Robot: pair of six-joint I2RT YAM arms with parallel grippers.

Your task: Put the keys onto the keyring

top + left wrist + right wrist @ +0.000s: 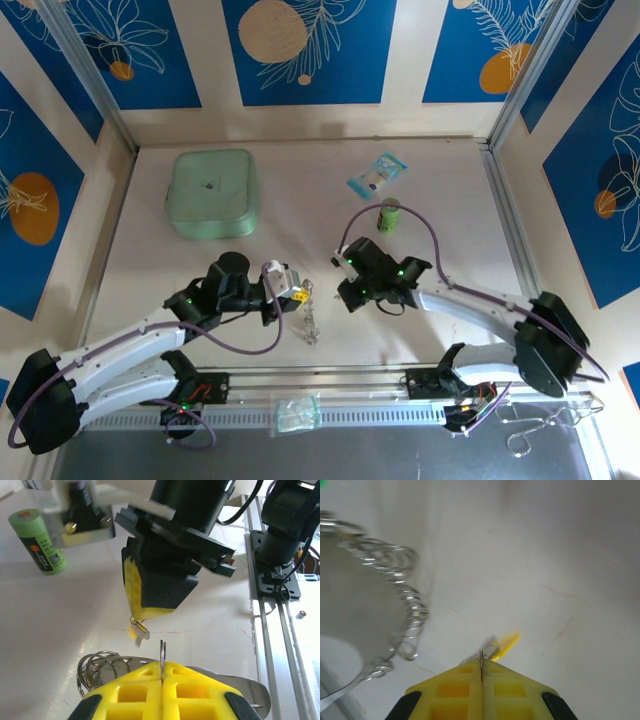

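Jaws on both arms are pressed tight. My left jaws pinch the keyring [162, 654] by its thin wire, holding that stretch upright above the desk [55, 615], with the small rings strung on it bunched to one side. My right jaws pinch a small metal ring; a yellow key [503, 644] and a silver key hang from it past the tips. From the left wrist, the keys hang near the gripped wire, not touching it. I judge the task barely begun: keyring and keys are each in hand, yet no key is on the keyring. Both keys must go on together, on their small ring.
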